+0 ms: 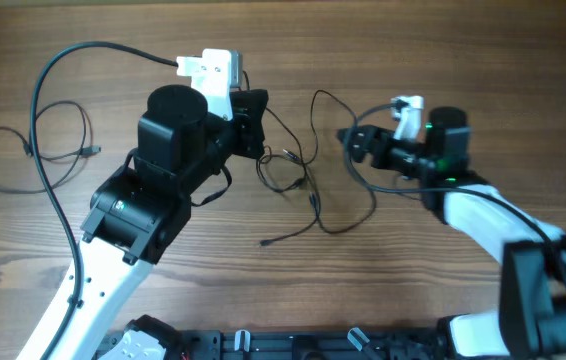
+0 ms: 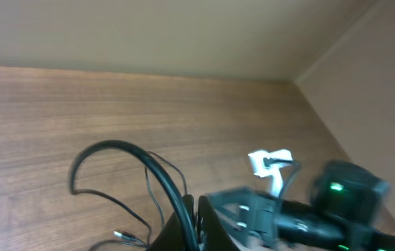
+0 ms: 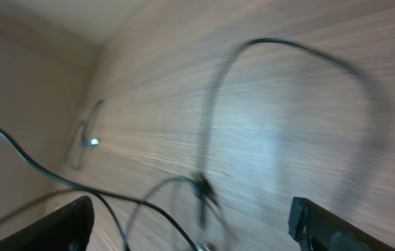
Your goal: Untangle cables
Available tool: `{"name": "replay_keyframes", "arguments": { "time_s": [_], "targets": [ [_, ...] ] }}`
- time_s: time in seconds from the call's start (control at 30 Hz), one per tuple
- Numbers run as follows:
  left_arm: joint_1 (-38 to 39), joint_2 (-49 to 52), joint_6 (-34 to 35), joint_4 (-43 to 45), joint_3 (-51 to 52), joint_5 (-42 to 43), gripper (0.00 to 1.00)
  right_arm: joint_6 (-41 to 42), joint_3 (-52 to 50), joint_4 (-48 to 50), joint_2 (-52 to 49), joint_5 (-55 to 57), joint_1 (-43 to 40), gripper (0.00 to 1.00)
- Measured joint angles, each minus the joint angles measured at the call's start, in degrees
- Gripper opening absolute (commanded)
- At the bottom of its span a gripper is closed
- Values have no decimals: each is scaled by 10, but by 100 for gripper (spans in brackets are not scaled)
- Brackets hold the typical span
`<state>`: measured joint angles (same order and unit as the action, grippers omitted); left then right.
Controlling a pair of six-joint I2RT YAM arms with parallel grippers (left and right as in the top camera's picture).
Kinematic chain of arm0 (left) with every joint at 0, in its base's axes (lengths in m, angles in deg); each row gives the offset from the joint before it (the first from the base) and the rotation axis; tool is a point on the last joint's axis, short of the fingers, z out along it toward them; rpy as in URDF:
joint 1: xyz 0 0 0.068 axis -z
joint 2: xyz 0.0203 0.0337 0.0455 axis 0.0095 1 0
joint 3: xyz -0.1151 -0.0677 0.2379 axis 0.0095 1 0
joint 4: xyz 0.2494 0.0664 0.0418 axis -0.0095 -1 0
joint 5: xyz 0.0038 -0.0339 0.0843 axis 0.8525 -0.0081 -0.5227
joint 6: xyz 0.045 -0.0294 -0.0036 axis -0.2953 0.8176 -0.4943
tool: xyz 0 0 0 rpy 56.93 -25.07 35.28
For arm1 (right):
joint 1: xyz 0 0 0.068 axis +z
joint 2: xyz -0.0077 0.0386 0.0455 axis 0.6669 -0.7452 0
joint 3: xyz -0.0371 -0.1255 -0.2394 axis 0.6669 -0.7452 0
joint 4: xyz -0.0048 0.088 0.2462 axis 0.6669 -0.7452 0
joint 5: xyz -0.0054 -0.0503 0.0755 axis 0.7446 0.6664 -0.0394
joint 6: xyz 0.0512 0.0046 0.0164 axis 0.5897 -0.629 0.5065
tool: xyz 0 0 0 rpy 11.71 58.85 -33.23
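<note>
Black plastic fingers (image 3: 51, 230) on the right gripper (image 1: 353, 141) are spread wide, with just a blurry loop of cord lying on the wood between them. That arm comes in from the near right corner, wrist bent toward the desk's middle, with a little green light (image 1: 430, 129) on it. The left gripper (image 1: 250, 118) is a dark blob from above and its own camera is smeared, but I can tell it's shut. Its arm angles in from the near left corner, chunky and boxy. The cables (image 1: 306, 185) are thin and glossy black, loosely tangled mid-desk between both grippers, plus one separate loop (image 1: 28, 150) by the left edge. The table (image 1: 413, 280) is matte wood grain.
</note>
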<state>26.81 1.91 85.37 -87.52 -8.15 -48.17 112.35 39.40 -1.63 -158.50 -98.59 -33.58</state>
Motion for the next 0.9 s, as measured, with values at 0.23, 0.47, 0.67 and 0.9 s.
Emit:
{"name": "replay_keyframes", "arguments": {
  "time_s": [0.23, 0.47, 0.67, 0.9],
  "targets": [
    [0, 2, 6, -5, 0, 10, 4, 171, 0, 140, -130, 59, 124, 61],
    [-1, 2, 6, -5, 0, 3, 4, 218, 0, 142, -162, 118, 149, 4],
    [-68, 2, 6, -3, 0, -54, 4, 171, 3, 62, -128, 29, -20, 5],
    [-224, 2, 43, 69, 0, -81, 4, 22, 8, -201, -58, 39, -198, 5]
  ]
}}
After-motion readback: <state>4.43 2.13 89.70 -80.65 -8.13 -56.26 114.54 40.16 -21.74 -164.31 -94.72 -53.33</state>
